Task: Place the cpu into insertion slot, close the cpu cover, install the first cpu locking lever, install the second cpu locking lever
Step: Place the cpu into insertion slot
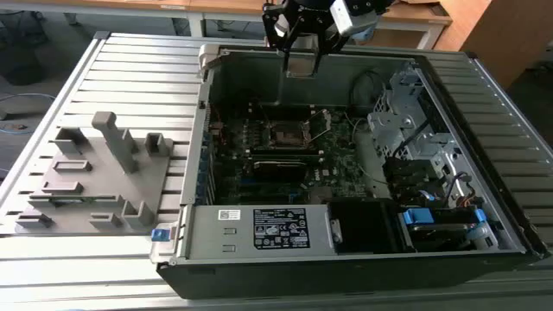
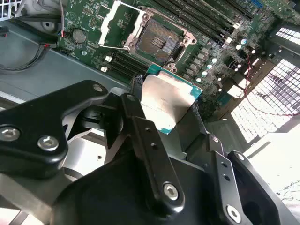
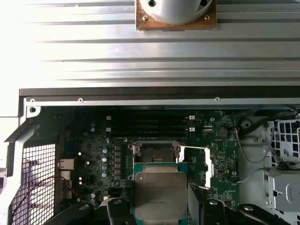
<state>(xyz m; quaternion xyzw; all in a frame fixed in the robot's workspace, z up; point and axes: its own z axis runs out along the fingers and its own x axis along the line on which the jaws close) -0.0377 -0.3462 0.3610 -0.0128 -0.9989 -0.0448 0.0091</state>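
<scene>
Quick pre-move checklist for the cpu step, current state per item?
1. cpu clamped in gripper: ok.
2. cpu cover flipped open, off the socket: ok.
3. Socket empty, nothing lying in it: ok.
4. cpu centred over socket: cannot tell; it hangs well above the motherboard.
5. cpu orientation matches socket: cannot tell.

In the second wrist view my fingers (image 2: 145, 140) hide part of the cpu (image 2: 168, 101). The exterior view crops my arm (image 1: 311, 16).
</scene>
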